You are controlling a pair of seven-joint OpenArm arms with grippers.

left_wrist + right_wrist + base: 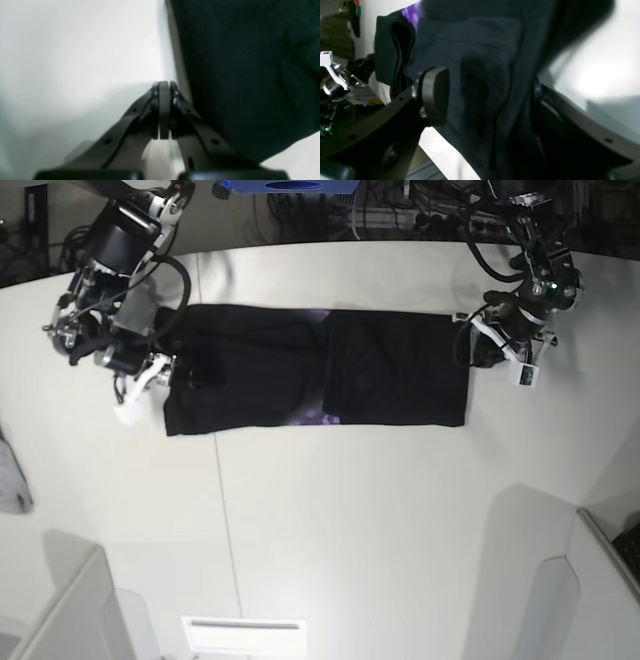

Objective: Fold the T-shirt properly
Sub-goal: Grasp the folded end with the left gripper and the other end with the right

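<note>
The black T-shirt (320, 365) lies on the white table (350, 510) as a long flat strip, with purple print (322, 417) showing at a folded edge. My right gripper (175, 375) is at the strip's left end. In the right wrist view its jaws stand wide open around the T-shirt (482, 62): one pad (435, 95) is in front of the cloth and the other finger is partly hidden behind it. My left gripper (163, 86) is shut on nothing, just beside the edge of the T-shirt (245, 75), at the strip's right end (472, 345).
A blue object (290, 185) and cables sit at the table's far edge. A grey cloth (10, 480) lies at the left border. White panels stand at the front left (70, 610) and front right (560, 600). A seam (222, 510) runs across the tabletop.
</note>
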